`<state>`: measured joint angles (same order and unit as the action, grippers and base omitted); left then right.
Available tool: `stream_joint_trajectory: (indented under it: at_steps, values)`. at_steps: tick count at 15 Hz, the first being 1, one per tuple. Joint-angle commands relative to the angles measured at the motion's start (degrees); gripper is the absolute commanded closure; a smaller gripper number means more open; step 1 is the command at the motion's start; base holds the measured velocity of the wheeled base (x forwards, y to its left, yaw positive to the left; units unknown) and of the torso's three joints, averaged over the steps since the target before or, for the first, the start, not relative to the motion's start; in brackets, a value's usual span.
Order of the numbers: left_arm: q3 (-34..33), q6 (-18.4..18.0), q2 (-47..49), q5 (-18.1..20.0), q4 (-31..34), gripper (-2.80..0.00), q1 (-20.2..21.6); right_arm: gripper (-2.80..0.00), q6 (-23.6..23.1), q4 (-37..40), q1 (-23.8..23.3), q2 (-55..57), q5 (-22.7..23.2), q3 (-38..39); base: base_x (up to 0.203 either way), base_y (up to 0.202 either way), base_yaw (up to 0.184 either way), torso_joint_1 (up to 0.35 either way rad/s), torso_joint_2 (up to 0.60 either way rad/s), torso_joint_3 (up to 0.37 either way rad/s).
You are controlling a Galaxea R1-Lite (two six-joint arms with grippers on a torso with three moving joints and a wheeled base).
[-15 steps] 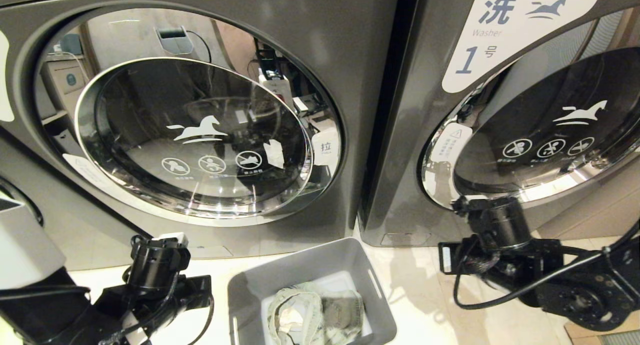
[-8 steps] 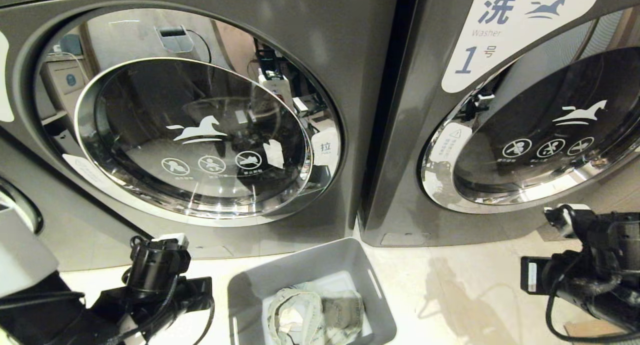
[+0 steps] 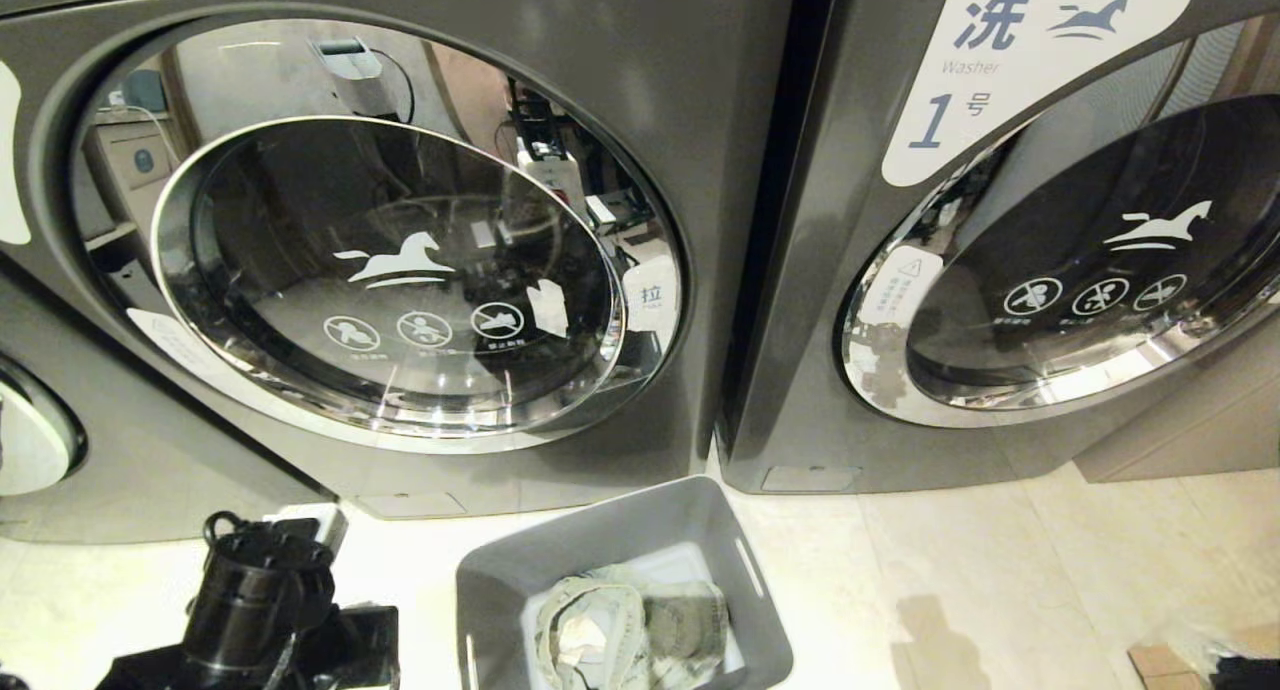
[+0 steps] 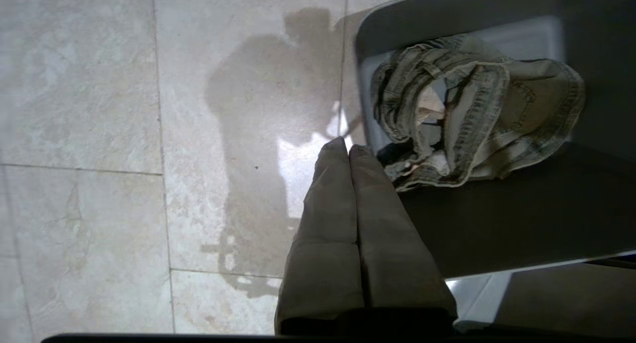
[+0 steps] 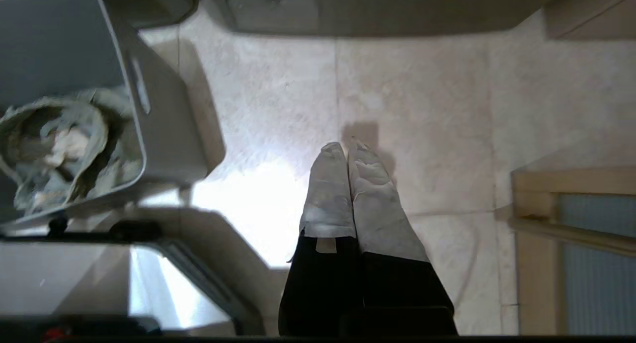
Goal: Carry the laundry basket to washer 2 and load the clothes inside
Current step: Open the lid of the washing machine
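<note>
The laundry basket (image 3: 620,540) sits on the pale tiled floor (image 3: 980,570), just in front of the gap between two dark grey washers. The clothes (image 3: 630,630) lie bundled inside it, a faded denim heap with a white patch showing. The washer behind the basket on the left (image 3: 640,60) has its round chrome-ringed door (image 3: 390,280) closed; the other washer (image 3: 850,300) carries a label with a "1" (image 3: 1020,70). The left gripper (image 4: 350,151) hangs over the floor beside the basket's edge, fingers pressed together, empty. The right gripper (image 5: 348,151), likewise pinched together and empty, hangs over bare tile on the basket's other side.
</note>
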<state>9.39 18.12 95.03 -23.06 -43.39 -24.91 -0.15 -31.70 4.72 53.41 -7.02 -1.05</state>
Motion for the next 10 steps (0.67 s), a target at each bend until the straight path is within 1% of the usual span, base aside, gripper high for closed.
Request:
stream_joint_trajectory:
  at_steps: [1,2,4,6,8,10]
  values:
    - [-2.5,0.1,-3.1,-3.9,-0.3,0.0,-1.1,0.0,-1.2,-0.2,-2.8,-9.4,0.5,2.7,0.0,0.0,0.0,0.0,0.0,0.0]
    - [-4.0,0.1,-4.5,-5.3,-0.3,0.0,-1.7,0.0,-2.1,0.0,-3.7,-11.9,1.5,3.0,0.0,0.0,0.0,0.0,0.0,0.0]
    - [-6.5,-0.2,-9.5,-6.7,-0.2,0.0,-3.2,0.0,-2.6,1.8,-5.1,-17.0,5.9,3.3,0.0,0.0,0.0,0.0,0.0,0.0]
    - [-8.5,-0.9,-15.6,-9.3,1.4,0.0,-4.1,0.0,-2.5,4.9,-5.5,-21.9,9.9,3.3,0.0,0.0,0.0,0.0,0.0,0.0]
    - [-9.0,-1.4,-23.4,-11.6,7.0,0.0,-4.3,0.0,-2.0,10.5,-5.3,-27.1,11.2,3.3,0.0,0.0,0.0,0.0,0.0,0.0]
    - [-9.0,-1.5,-32.5,-13.0,15.4,0.0,-4.2,0.0,-1.2,12.0,-5.1,-30.4,11.6,3.3,0.0,0.0,0.0,0.0,0.0,0.0]
